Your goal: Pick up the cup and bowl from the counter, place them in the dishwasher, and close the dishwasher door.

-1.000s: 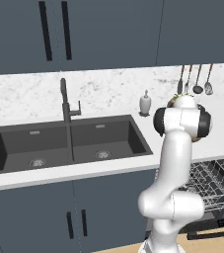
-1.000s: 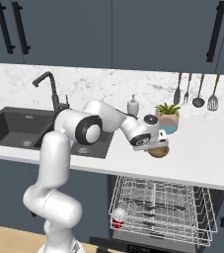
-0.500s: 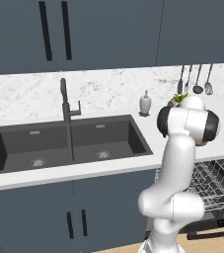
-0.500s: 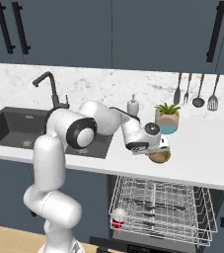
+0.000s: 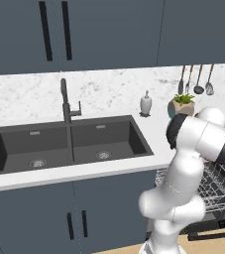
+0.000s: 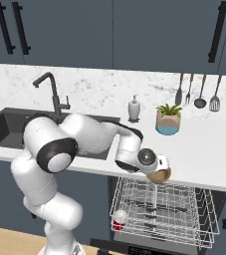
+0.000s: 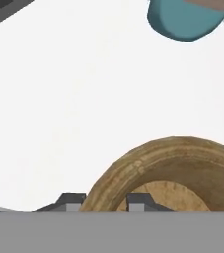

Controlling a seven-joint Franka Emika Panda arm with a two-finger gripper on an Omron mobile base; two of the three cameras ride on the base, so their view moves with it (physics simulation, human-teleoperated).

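Two claw (image 7: 103,202) tips apparently pinch wooden bowl (image 7: 170,175) rim, above counter (image 7: 74,99).

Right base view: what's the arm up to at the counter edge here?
The arm's gripper has its jaws closed on the rim of a wooden bowl, one fingertip inside and one outside. The bowl sits at the front edge of the counter, right above the pulled-out dishwasher rack. A cup already lies in that rack. The potted plant stands further back.
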